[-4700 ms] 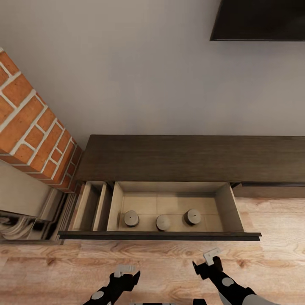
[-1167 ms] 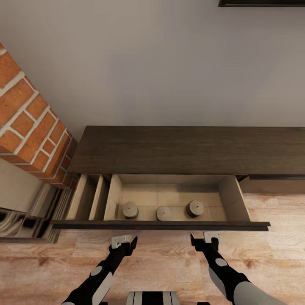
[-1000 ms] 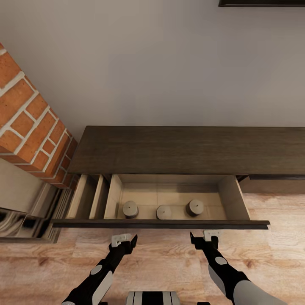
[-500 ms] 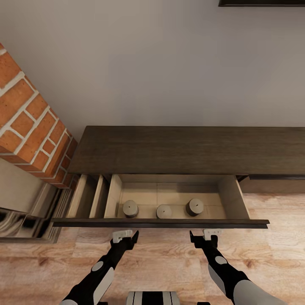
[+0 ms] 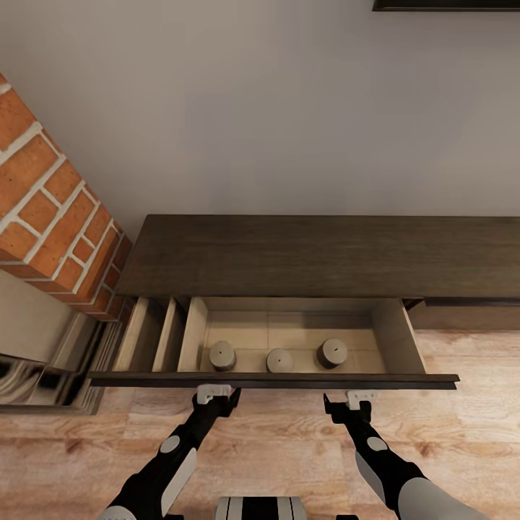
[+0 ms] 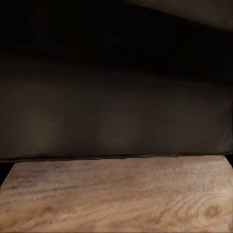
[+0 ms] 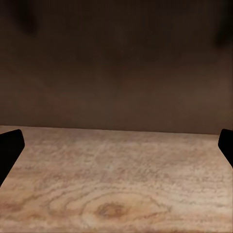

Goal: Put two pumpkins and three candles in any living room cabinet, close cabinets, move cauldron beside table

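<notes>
Three upright candles (image 5: 279,360), row along drawer (image 5: 274,380)

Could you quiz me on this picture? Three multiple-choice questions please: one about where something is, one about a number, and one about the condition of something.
1. Where are the candles?
A. on top of the cabinet
B. inside the pulled-out drawer
C. on the wooden floor

2. How many candles lie in the drawer?
A. two
B. three
C. five

3. What state is the drawer in?
A. pulled out, its pale inside showing
B. pushed fully shut
C. taken out and lying on the floor

Answers:
1 B: the head view shows them standing in a row on the drawer's pale bottom, near its dark front panel.
2 B: three stubby grey-beige cylinders can be counted side by side.
3 A: the drawer juts out from the dark cabinet, with the left gripper and right gripper close to its front.
</notes>
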### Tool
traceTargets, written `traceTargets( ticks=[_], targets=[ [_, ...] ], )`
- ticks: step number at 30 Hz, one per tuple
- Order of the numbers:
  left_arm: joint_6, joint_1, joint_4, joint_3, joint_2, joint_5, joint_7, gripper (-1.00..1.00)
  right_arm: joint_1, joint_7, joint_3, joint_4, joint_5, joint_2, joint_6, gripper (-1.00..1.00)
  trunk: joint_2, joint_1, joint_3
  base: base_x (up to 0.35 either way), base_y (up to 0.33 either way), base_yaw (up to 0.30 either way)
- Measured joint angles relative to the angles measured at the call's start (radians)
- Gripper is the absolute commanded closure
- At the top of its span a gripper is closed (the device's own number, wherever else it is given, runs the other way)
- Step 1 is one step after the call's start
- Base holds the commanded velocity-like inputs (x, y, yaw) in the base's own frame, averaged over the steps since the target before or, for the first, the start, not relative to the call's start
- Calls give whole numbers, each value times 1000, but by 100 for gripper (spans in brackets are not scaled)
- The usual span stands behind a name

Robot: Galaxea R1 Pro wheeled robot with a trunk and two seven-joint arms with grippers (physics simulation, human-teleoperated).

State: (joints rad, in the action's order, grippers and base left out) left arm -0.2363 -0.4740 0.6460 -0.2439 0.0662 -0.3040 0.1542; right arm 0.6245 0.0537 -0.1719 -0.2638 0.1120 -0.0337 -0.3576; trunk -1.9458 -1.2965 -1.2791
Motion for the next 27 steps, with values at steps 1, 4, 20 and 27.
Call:
traceTargets(
  ticks=[1, 4, 20, 27],
  targets=[
    [1, 0, 3, 0, 0, 5, -1, -100, 0, 0, 0, 0, 0, 0, 0, -100, 0, 0, 0, 0, 0, 0],
    [1, 0, 12, 0, 1, 39, -1, -100, 0, 0, 0, -1, 0, 0, 0, -100, 0, 0, 0, 0, 0, 0],
    [0, 0, 7, 9, -6, 38, 1, -100, 0, 1, -1, -48, 0, 0, 3, -100, 0, 0, 0, 0, 0, 0],
    [1, 0, 4, 8, -6, 34, 3, -100, 0, 2, 0, -52, 1, 0, 3, -100, 0, 0, 0, 0, 0, 0]
  ],
)
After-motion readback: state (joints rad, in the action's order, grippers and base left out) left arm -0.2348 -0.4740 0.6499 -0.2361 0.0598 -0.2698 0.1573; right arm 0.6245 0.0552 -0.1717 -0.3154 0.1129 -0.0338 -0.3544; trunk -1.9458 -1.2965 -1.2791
